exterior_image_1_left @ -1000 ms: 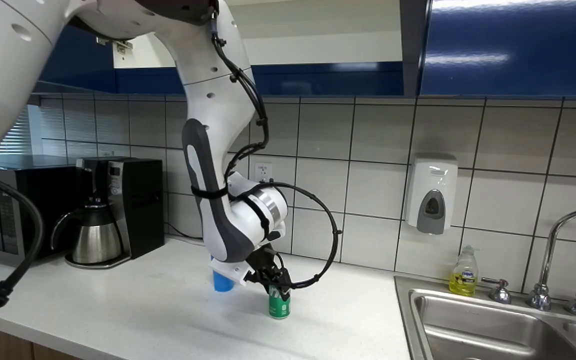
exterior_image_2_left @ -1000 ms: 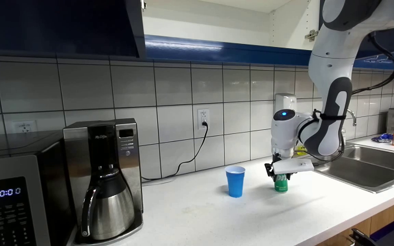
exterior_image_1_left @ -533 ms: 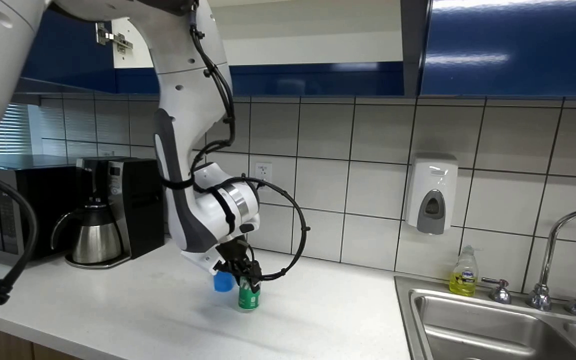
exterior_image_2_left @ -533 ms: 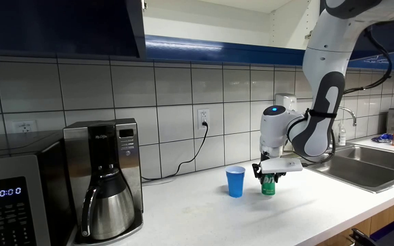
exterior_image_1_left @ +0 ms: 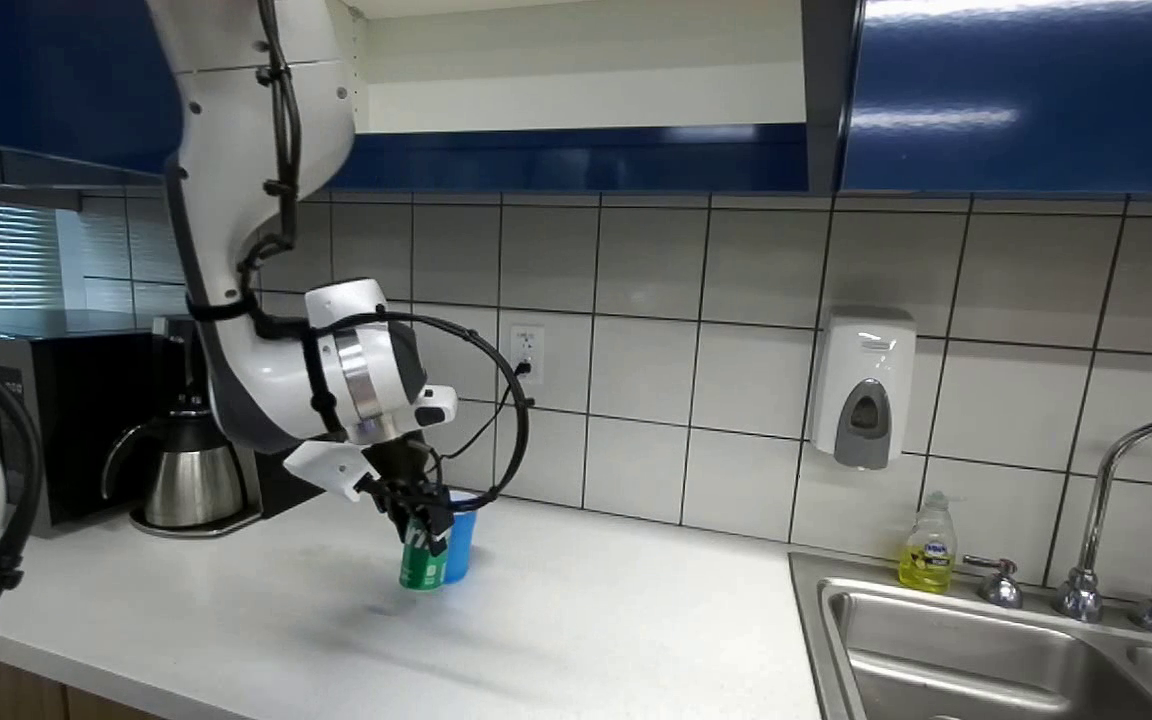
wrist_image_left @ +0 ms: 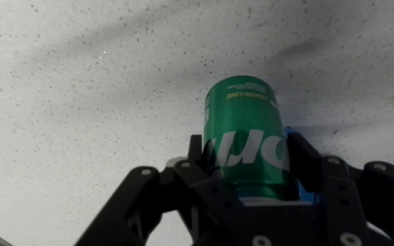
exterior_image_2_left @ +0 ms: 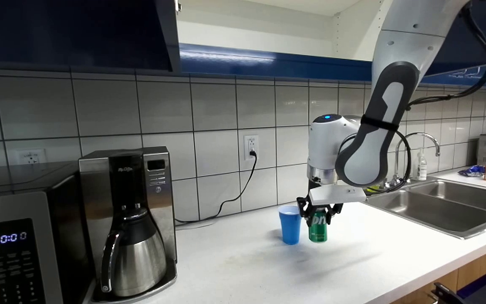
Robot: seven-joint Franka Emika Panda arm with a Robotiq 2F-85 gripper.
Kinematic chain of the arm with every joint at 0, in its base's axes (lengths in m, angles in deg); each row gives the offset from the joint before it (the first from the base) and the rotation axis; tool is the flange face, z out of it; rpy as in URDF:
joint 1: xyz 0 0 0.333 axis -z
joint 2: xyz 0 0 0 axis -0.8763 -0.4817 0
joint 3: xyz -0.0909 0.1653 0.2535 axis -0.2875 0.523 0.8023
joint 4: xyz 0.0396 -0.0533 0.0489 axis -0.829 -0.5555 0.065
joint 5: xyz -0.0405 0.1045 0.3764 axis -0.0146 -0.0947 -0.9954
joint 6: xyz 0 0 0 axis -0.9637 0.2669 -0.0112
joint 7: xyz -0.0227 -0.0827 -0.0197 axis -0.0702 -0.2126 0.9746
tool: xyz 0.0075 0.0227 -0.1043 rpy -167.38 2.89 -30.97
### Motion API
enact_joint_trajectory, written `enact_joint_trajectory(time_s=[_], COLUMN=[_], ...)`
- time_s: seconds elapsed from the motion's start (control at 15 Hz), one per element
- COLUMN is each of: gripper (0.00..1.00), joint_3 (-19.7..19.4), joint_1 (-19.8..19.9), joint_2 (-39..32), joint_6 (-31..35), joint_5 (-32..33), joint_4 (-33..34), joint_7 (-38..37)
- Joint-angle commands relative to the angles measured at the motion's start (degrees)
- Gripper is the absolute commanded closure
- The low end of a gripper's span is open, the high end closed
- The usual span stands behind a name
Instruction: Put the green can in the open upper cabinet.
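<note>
One green can (wrist_image_left: 243,116) sits in the middle of our wrist view: a small, glossy cylinder, deep green, with big white letters across its side, only some of which we can see. Nearer its base runs a small yellow line that we read as LEMON-LIME, upside down from there, with finer pale print beside it. Its upper end is mostly hidden from us. We see the can close to upright, its base seemingly just clear of the tabletop (exterior_image_2_left: 234,270), with soft shadows falling on the speckled white surface. The end effector (exterior_image_2_left: 319,219) is clamped on it, fingers (wrist_image_left: 303,160) against either side, spread only by the can's own width. Just beside it the blue cup (exterior_image_1_left: 460,550), partly covered by the can in an exterior view, stands upright on the tabletop; we cannot tell whether the end effector touches it. Above, well apart from the can, we look into the open upper cabinet (exterior_image_1_left: 586,80), cream inside, with a glossy blue lower edge. Toward one end of the tabletop we find a coffee maker (exterior_image_2_left: 159,211) with its steel carafe (exterior_image_2_left: 139,264), and next to it a microwave (exterior_image_2_left: 13,219). Toward the other end are the sink (exterior_image_1_left: 808,620) and a clear bottle of yellow liquid (exterior_image_1_left: 928,568), with a white soap dispenser (exterior_image_1_left: 864,360) above on the tiled wall (exterior_image_1_left: 636,370).
</note>
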Motion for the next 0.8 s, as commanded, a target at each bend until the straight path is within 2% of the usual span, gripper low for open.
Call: enact_joint_trajectory(time_s=[0.0,0.2,0.4,0.73], gripper=[0.62,0.62,0.62,0.62], joint_3=[0.1,0.7,2.2,4.8], joint_1=[-5.8,-9.5,-10.7,-11.1], joint_2=[10.8,18.0,24.5,32.8], joint_6=[-7.8,-17.0,-25.2,-34.7], joint_5=[-14.9,-23.0,-25.9,-29.1], joint_4=[-4.1,-3.2,-1.7,0.8], joint_7=[13.0,19.4,22.2,24.9])
